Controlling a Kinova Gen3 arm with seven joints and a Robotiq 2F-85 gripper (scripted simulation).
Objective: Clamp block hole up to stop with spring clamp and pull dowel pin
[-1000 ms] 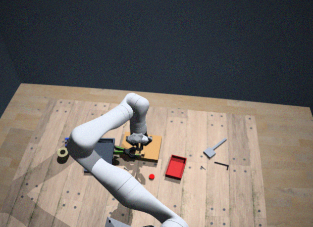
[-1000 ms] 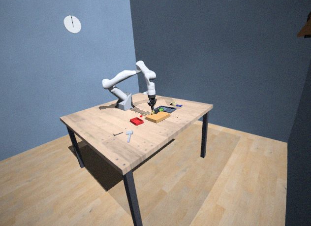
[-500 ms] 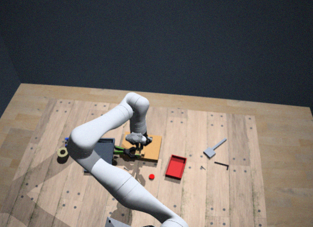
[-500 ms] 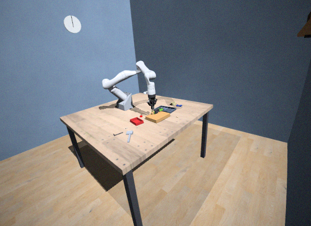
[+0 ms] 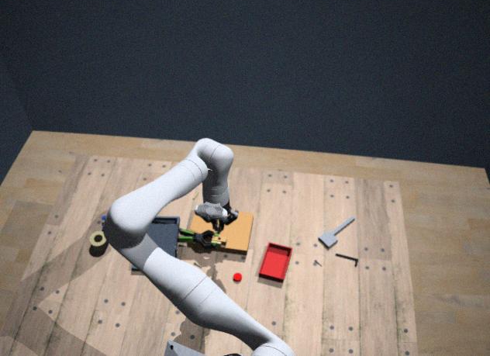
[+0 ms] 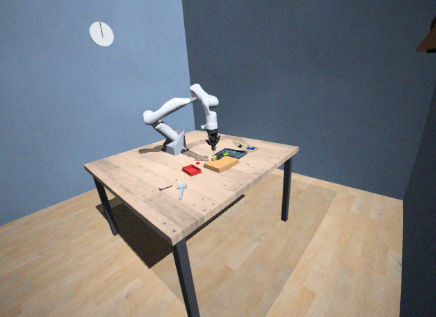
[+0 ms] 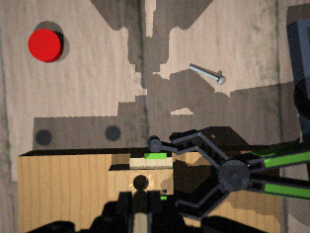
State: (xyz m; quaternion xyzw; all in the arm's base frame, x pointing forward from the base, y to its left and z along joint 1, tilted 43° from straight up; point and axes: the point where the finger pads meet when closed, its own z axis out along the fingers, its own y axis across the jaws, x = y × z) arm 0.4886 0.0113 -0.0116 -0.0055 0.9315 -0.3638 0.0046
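My gripper (image 5: 218, 228) (image 6: 213, 150) (image 7: 139, 208) points down and is shut on the pale dowel pin (image 7: 141, 223). The small wooden block (image 7: 160, 182) lies on the bench board (image 5: 241, 229) (image 6: 225, 163) (image 7: 59, 188), with its round dark hole (image 7: 140, 182) facing up. The pin's lower end looks to be just above the hole. The spring clamp (image 5: 203, 238) (image 7: 233, 174) with green handles reaches from the side, its green pads around the block and the pale bench stop (image 7: 150, 162). A thin dark line lies between stop and block; whether it is a gap cannot be told.
A dark tray (image 5: 165, 233) is beside the clamp handles. A screw (image 7: 207, 74) and a red disc (image 5: 237, 277) (image 6: 197, 163) (image 7: 44, 45) lie in front of the board. A red tray (image 5: 275, 262) (image 6: 191, 170), a mallet (image 5: 328, 239) (image 6: 181, 186) and a hex key (image 5: 346, 257) are right.
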